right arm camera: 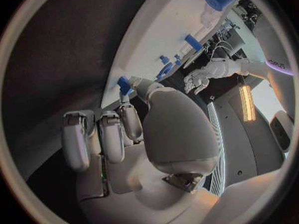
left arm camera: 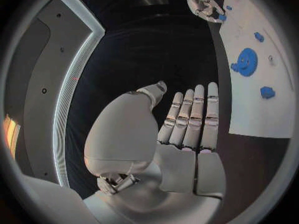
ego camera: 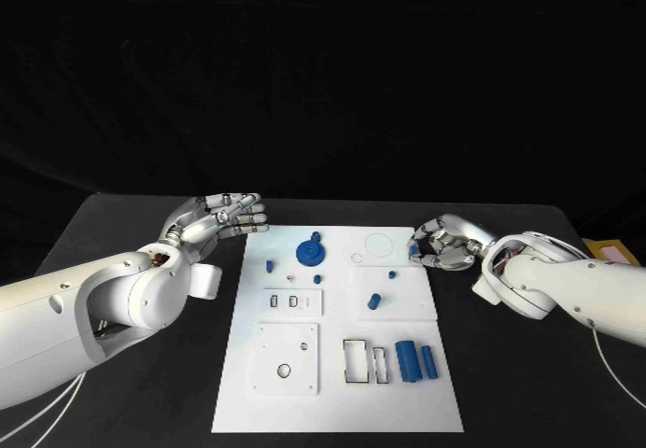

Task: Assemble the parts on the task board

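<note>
Nearest me on the task board (ego camera: 270, 401) stand two blue cylinders (ego camera: 414, 362) side by side at its right near edge, just beside a pair of empty rectangular slots (ego camera: 365, 361). Farther up the white plate lies a blue gear (ego camera: 311, 251), with a few small blue pieces scattered around it: one blue peg (ego camera: 268, 265) near the left rim, another small part (ego camera: 374, 301) toward the middle right. My left hand (ego camera: 222, 217) hovers over the black table (ego camera: 121, 215) just off the board's far left corner, fingers straight, side by side and released, gripping nothing; from the left wrist view the palm (left arm camera: 187, 129) faces open air with the gear (left arm camera: 246, 62) off to one side on the plate. My right hand (ego camera: 444, 245) sits at the board's far right edge with its fingers curled inward. From the right wrist view a small blue part (right arm camera: 124, 85) shows at my fingertips (right arm camera: 127, 115) against the board's rim, pinched there as far as I can make out.
</note>
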{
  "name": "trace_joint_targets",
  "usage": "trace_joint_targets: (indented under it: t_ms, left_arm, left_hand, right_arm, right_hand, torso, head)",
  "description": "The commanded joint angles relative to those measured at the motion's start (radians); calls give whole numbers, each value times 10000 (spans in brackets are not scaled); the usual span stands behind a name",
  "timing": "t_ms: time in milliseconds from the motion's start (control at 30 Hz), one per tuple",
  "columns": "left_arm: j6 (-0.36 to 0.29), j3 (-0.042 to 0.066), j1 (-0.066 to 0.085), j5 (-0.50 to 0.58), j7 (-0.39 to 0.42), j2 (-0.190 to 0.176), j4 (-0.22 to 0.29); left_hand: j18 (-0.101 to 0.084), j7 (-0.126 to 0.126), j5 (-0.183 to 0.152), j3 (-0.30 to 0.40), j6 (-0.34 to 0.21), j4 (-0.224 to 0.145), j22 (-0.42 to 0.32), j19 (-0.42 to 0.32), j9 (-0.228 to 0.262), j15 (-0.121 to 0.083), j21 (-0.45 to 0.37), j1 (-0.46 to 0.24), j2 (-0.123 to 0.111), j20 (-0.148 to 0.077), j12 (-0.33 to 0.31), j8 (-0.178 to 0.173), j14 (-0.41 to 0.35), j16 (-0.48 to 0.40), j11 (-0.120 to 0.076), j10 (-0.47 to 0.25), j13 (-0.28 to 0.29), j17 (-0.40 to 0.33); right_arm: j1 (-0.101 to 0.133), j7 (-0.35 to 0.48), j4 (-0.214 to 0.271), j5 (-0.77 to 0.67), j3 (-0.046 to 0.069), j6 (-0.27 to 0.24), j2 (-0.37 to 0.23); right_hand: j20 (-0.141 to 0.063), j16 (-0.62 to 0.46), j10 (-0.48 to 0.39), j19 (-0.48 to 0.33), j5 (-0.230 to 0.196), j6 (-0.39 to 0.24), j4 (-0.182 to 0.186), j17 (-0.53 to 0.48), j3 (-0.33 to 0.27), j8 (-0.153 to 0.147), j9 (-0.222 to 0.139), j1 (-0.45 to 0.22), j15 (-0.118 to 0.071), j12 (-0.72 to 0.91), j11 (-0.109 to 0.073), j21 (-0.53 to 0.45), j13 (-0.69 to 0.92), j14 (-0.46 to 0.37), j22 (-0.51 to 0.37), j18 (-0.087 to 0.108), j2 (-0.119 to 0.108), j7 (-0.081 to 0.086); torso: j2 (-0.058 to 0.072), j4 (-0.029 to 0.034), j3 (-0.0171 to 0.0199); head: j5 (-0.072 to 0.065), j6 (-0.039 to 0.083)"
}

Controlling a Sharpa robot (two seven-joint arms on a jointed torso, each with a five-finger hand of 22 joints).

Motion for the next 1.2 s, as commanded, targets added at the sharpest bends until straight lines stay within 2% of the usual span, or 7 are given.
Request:
trace_joint_targets:
  t_ms: [33,267,333,533,800,1000,1200]
  left_arm:
    - [192,8,10,23,78,14,28]
    - [193,8,10,23,78,24,13]
    - [194,8,10,23,78,27,6]
    - [195,7,10,24,79,33,-13]
    - [212,7,10,27,76,67,-37]
    - [215,7,10,44,72,102,-69]
    - [250,7,10,69,71,139,-48]
  left_hand:
    - [114,567,46,46,22,19,-10,-28,-11,10,33,-75,15,-7,-27,-61,-41,63,78,19,-14,10]
    - [114,567,46,46,22,19,-10,-28,-11,10,33,-75,15,-7,-27,-61,-41,63,78,19,-14,10]
    - [114,567,46,46,22,19,-10,-28,-11,10,33,-75,15,-7,-27,-61,-41,63,78,19,-14,10]
    - [114,567,46,46,22,19,-10,-28,-11,10,33,-75,15,-7,-27,-61,-41,63,78,19,-14,10]
    - [114,567,46,46,22,19,-10,-28,-11,10,33,-75,15,-7,-27,-61,-41,63,78,19,-14,10]
    - [114,567,46,46,22,19,-10,-28,-11,10,33,-75,15,-7,-27,-61,-41,63,78,19,-14,10]
    - [114,567,46,46,22,19,-10,-28,-11,10,33,-75,15,-7,-27,-61,-41,63,78,19,-14,10]
  right_arm:
    - [-24,-40,16,-126,-4,-141,17]
    - [-31,-4,150,-126,0,-581,-13]
    - [-31,-24,230,-126,6,-686,-39]
    - [40,-394,854,-316,58,-1000,-187]
    - [349,-1292,2045,-1261,96,-1365,-163]
    - [427,-2104,2642,-1846,99,-1437,388]
    - [387,-2778,2938,-2158,83,-1353,1106]
  right_hand:
    - [-14,59,74,692,-30,139,-35,2443,79,108,41,10,-65,53,-52,36,15,997,2265,-156,205,-33]
    - [-87,66,175,771,64,381,-107,2466,161,393,169,109,-146,88,-146,132,102,1003,2349,-187,513,-139]
    - [-141,68,127,779,-570,325,-199,2472,345,551,251,183,-193,22,-186,139,51,1005,2359,-190,724,-177]
    - [-144,69,105,797,-556,261,-173,2477,368,564,259,120,-188,1,-174,162,31,1006,2379,-197,738,-158]
    - [-134,67,90,895,-832,117,-81,2471,459,608,282,-21,-171,-31,-156,284,8,1004,2478,-236,890,-139]
    - [-131,49,88,915,-797,60,-58,2417,476,607,281,-68,-166,-37,-147,308,6,991,2497,-244,894,-126]
    - [-130,42,68,892,-779,37,-51,2396,477,602,279,-87,-164,-54,-141,279,-17,986,2475,-235,883,-120]
  torso:
    - [2,-6,0]
    - [-9,0,-2]
    - [-13,1,-5]
    - [-24,-15,-15]
    - [-39,-9,-31]
    - [-62,-6,-30]
    - [-88,13,-61]
  head:
    - [15,-7]
    - [19,-36]
    - [40,-45]
    - [59,-52]
    - [91,-55]
    - [280,-120]
    - [318,-160]
